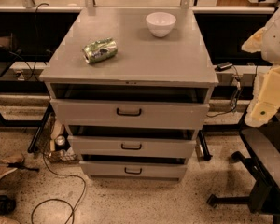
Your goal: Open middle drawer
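Observation:
The grey metal cabinet has three drawers stacked in front. The middle drawer is the second one, a low front panel with a small black pull handle; a dark gap shows above its front. The taller top drawer and the lowest drawer also stand slightly out. My arm, cream and white, hangs at the right edge of the view. My gripper is well to the right of the cabinet, about level with the top drawer, touching nothing.
A crushed green can and a white bowl sit on the cabinet top. A black office chair stands at the lower right below my arm. Cables and small clutter lie on the floor at the left.

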Robot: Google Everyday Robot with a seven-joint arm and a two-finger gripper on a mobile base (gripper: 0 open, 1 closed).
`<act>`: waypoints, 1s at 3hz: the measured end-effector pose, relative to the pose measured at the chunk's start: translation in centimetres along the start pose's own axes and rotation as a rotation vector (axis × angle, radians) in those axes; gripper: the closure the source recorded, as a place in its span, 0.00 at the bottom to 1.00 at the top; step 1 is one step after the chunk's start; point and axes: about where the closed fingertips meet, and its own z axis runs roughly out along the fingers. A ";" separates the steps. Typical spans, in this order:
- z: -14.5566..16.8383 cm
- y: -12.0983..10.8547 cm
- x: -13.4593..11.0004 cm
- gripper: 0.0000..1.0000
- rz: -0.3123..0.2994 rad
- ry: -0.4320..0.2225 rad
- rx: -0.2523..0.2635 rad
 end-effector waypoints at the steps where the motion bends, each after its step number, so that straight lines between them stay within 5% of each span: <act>1: 0.3 0.3 0.1 0.00 -0.010 0.004 0.005; 2: 2.3 2.0 0.5 0.00 -0.079 0.006 0.027; 3: 9.4 4.6 0.7 0.00 -0.181 -0.002 -0.003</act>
